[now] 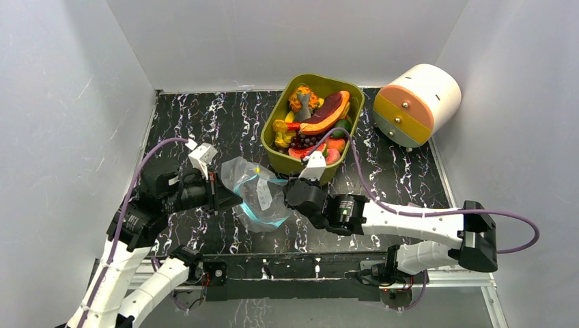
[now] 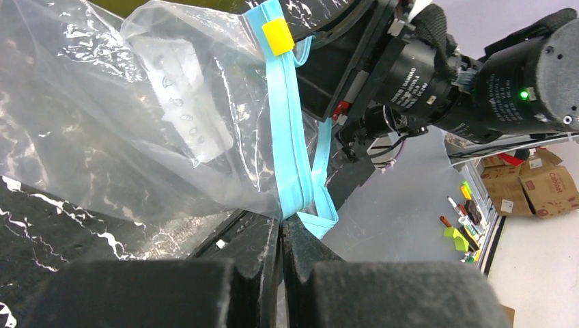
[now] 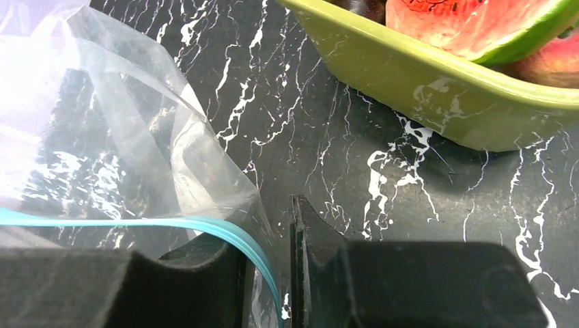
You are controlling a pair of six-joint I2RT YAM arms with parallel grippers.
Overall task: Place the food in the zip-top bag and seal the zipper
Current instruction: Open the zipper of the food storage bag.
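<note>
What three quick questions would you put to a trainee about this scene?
1. True or false: the food is already inside the zip-top bag.
2. What does the left gripper pinch? A the zipper; B a watermelon wedge; C nothing.
3. Fill in: the small tab on the zipper is coloured ____.
Key: 1 false, it lies in the olive tub; 2 A; 3 yellow.

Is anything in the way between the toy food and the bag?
Yes, the green tub's near wall. The toy food lies inside the tub; the bag sits just outside that wall.
</note>
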